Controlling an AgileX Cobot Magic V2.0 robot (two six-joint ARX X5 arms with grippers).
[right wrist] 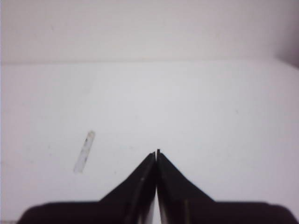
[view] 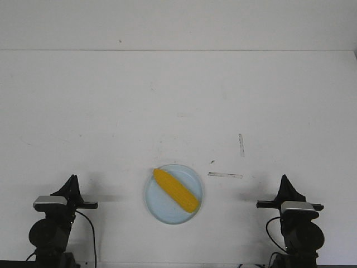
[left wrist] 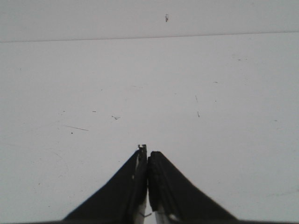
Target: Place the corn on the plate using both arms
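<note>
The yellow ridged corn (view: 176, 190) lies diagonally on the pale light-blue plate (view: 158, 205) near the table's front middle, seen in the front view only. My left gripper (view: 72, 180) sits folded at the front left, well to the left of the plate. In the left wrist view it (left wrist: 146, 152) is shut and empty over bare table. My right gripper (view: 285, 178) sits folded at the front right, well to the right of the plate. In the right wrist view it (right wrist: 156, 152) is shut and empty.
A strip of clear tape (view: 225, 175) lies right of the plate, and another strip (view: 241, 144) lies farther back. One strip shows in the right wrist view (right wrist: 84, 151). The white table's far edge (view: 178, 51) meets a white wall.
</note>
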